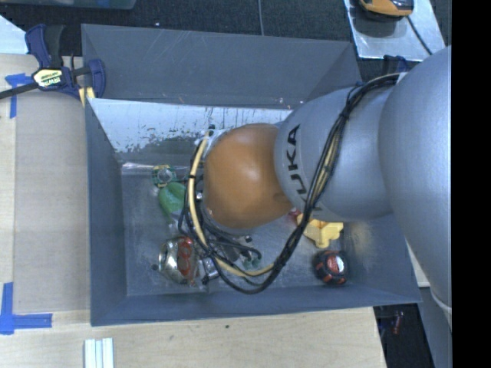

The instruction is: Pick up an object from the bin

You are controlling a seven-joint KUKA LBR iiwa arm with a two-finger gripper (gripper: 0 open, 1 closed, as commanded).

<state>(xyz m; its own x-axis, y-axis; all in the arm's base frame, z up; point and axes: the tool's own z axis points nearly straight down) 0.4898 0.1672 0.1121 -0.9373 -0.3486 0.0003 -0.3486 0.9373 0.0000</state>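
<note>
Grey metal bin (107, 228), inspected from above: the arm (368, 152) enters from the view's right. Its orange wrist cover (242, 175) sits over the middle of the floor, with cables (230, 278) looping out below it. The end effector (196, 251) is judged to lie under the cover's lower-left edge, where the cables end. Its opening cannot be told, and nothing can be confirmed as held. Two candidates are nearest. A green object (170, 198) lies on the floor just beside the cover's left edge. A silver-and-red item (178, 261) lies at the front-left of the floor, just beside the cable ends. Whether that item touches the end effector cannot be determined, nor can its long axis be read. The green object appears to run roughly front to back. A yellow object (325, 232) and a red-and-black ball (331, 267) lie near each other on the right of the floor, close under the arm and well apart from the end effector. Judgement: reaching stage, no pick confirmed. The coming move turns on the short offset toward the view's lower left, where the silver-and-red item lies. Risks noted are the cables snagging and a poor grasp close to the bin wall.
</note>
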